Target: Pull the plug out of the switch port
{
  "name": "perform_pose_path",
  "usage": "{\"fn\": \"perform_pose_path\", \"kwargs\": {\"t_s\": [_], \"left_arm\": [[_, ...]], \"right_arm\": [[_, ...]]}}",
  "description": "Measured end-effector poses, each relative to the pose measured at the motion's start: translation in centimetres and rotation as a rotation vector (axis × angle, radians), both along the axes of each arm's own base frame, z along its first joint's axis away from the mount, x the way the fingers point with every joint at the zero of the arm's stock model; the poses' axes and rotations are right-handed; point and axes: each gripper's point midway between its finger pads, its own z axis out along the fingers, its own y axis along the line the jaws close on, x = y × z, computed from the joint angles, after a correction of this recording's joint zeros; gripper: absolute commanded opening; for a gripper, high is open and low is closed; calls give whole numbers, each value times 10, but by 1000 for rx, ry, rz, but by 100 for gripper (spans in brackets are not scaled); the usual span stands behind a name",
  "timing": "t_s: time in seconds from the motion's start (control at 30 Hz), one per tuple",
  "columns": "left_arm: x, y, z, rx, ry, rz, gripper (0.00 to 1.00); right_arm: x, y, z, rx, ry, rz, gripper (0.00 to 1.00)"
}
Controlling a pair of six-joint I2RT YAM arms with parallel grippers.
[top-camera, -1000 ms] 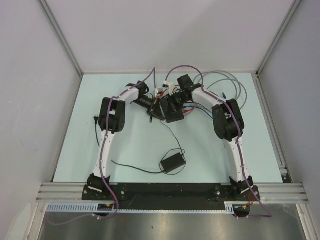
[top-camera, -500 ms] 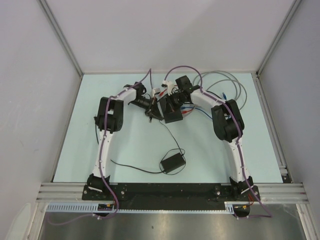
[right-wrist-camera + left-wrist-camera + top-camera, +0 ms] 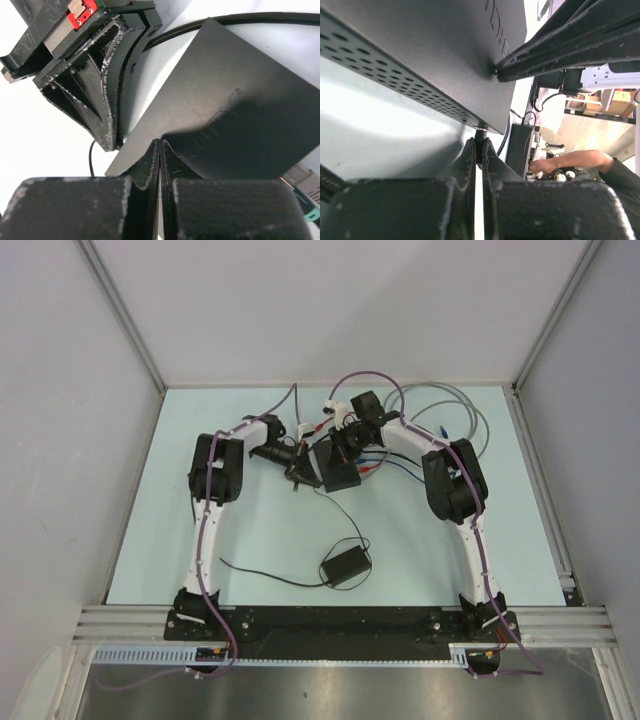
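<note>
The switch (image 3: 337,472) is a flat matte-black box at mid-table. It fills the top of the left wrist view (image 3: 420,55), perforated side towards the camera, and shows in the right wrist view (image 3: 235,95). My left gripper (image 3: 298,470) is at its left side, shut on a small black plug (image 3: 481,136) that sits right at the switch's edge. My right gripper (image 3: 346,446) is shut, its tips (image 3: 159,145) pressed down on the switch's top face. Its fingers (image 3: 560,47) cross the left wrist view.
A smaller black power adapter (image 3: 346,565) lies nearer the bases, its thin black cord (image 3: 345,512) running up towards the switch. Grey cables (image 3: 465,412) loop at the back right, with red and blue leads (image 3: 375,460) beside the switch. Grey walls stand on three sides.
My left arm has drawn back to the left, still shut on the plug. The switch has shifted slightly left with it; the right gripper has barely moved.
</note>
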Motion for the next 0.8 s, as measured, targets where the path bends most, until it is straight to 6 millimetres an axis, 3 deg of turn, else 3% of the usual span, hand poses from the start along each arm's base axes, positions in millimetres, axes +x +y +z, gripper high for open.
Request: {"fn": "perform_pose_path", "kwargs": {"t_s": [0.27,0.57,0.63,0.7,0.77,0.8], "left_arm": [[5,7,0,77,-5,-6,0],[-15,18,-1,67,-8,3,0],[-14,19,-1,82,-18,1,12],[-11,20,-1,119,-32,-3,38],[-8,22,-2,179,-44,-5,46],[-7,24,-1,199,-52,-4,54]], "right_arm": [[3,2,0,6,-8,-3,0],[0,4,-1,9,1,4,0],[-1,4,-1,8,0,6,0],[-1,4,-1,9,0,6,0],[-1,4,-1,9,0,6,0],[-1,4,-1,9,1,6,0]]}}
